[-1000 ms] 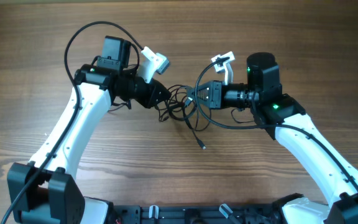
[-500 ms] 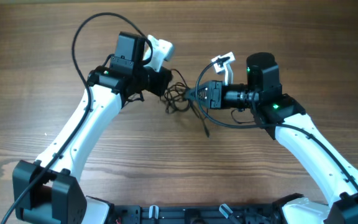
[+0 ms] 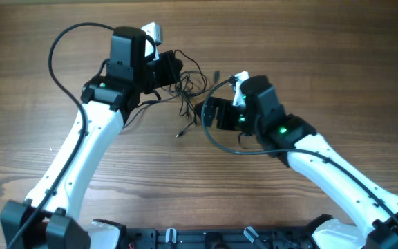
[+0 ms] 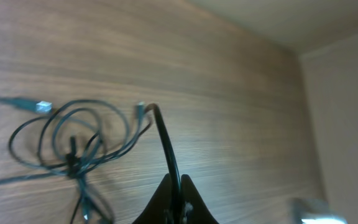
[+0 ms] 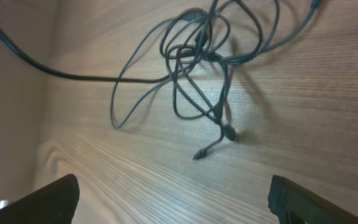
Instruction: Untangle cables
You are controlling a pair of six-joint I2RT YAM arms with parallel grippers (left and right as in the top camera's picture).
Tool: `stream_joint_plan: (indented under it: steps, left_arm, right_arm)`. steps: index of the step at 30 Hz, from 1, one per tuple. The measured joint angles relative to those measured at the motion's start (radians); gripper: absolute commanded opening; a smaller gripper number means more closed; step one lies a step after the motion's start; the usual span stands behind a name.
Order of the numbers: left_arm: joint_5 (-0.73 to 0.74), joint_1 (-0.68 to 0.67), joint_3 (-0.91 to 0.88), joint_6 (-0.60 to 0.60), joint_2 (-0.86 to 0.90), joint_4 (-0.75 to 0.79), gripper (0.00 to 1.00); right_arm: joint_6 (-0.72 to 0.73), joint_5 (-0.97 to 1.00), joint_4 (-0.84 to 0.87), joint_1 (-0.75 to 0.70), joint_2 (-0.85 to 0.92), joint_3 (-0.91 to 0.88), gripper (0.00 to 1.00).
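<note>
Left fingers (image 4: 168,200): being pressed fully together at 6 o'clock of the left wrist view, with one black strand of the cables (image 4: 73,163) being pinched between the tips. The strand is rising from the pinch toward 12 o'clock and is bending over near a small plug.

Right fingers (image 5: 55,198): being held wide apart, one at each lower corner of the right wrist view. Nothing is being gripped, and only bare wood is showing between them.

Cables: being seen from overhead as a loose knotted bundle of thin black loops lying on the tabletop (image 3: 337,41), toward 12 o'clock of the middle. The bundle is sitting just beside the left fingers at about 4 o'clock from them, and near the right fingers at about 11 o'clock from them.

Plug end (image 3: 179,133): being trailed out of the bundle toward 7 o'clock on a single cord and resting on the wood, apart from both sets of fingers.

Left arm (image 3: 81,145): being reached in from 7 o'clock, with its wrist turned toward the bundle.

Right arm (image 3: 337,173): being reached in from 4 o'clock, with its open fingers pointed toward 9 o'clock, just below the bundle.

Tabletop: being shown as brown wood with a grain running from 9 to 3 o'clock.
</note>
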Motion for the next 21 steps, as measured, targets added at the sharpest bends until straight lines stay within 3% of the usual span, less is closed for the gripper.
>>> stream_joint_plan:
  steps: [4, 10, 12, 13, 14, 15, 18, 21]
  left_arm:
    - [0.06, 0.0, 0.0, 0.019, -0.097, 0.017, 0.04]
    - [0.087, 0.026, 0.0, 0.038, -0.269, 0.041, 0.04]
    - [0.108, 0.037, 0.0, 0.051, -0.303, 0.059, 0.04]
    - [0.129, 0.037, -0.001, 0.061, -0.308, 0.081, 0.04]
    - [0.148, 0.037, -0.001, 0.069, -0.313, 0.101, 0.04]
    - [0.162, 0.037, -0.001, 0.077, -0.315, 0.127, 0.04]
    - [0.189, 0.05, -0.003, 0.098, -0.328, 0.165, 0.04]
    - [0.211, 0.159, -0.017, 0.111, -0.34, 0.148, 0.04]
  right_arm:
    - [0.117, 0.166, 0.117, 0.035, 0.08, 0.0, 1.0]
    - [0.134, 0.114, 0.45, 0.043, 0.261, -0.001, 1.0]
    - [0.182, 0.1, 0.576, 0.045, 0.326, -0.001, 0.83]
    - [0.205, 0.096, 0.615, 0.046, 0.347, -0.001, 0.61]
    - [0.231, 0.092, 0.63, 0.046, 0.367, -0.001, 0.23]
    - [0.239, 0.087, 0.621, 0.046, 0.382, -0.001, 0.05]
    - [0.258, 0.095, 0.487, 0.039, 0.402, 0.008, 0.04]
    - [0.249, 0.092, 0.361, -0.042, 0.396, 0.028, 0.04]
